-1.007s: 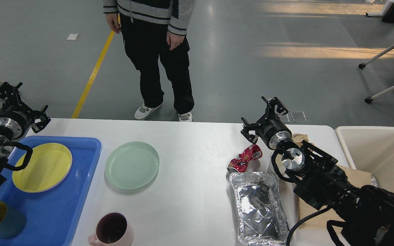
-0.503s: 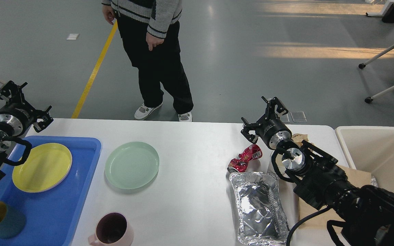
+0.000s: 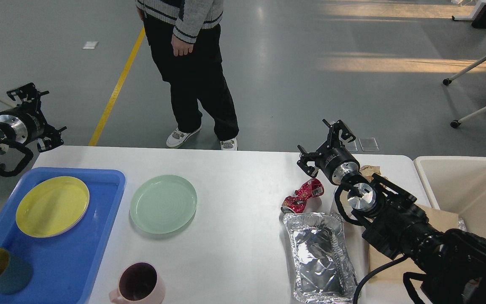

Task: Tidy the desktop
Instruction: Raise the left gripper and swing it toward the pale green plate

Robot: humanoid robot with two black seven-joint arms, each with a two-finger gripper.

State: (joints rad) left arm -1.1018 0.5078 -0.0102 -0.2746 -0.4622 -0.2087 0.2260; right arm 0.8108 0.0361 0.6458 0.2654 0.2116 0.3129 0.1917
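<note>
Two end effectors show in the head view, both with fingers apart and empty: the left end effector (image 3: 36, 114) off the tabletop's (image 3: 234, 185) left edge, the right end effector (image 3: 325, 141) above the far side, near a crushed can (image 3: 302, 195). The tabletop spans the view, carrying a blue tray (image 3: 99, 202), green plate (image 3: 163, 204), mug (image 3: 137, 283) and foil pan (image 3: 319, 256).

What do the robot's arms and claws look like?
Both arms are black with shiny silver round joints and looping black cables. The left gripper and right gripper are black two-finger claws built from thin, bony metal links.
</note>
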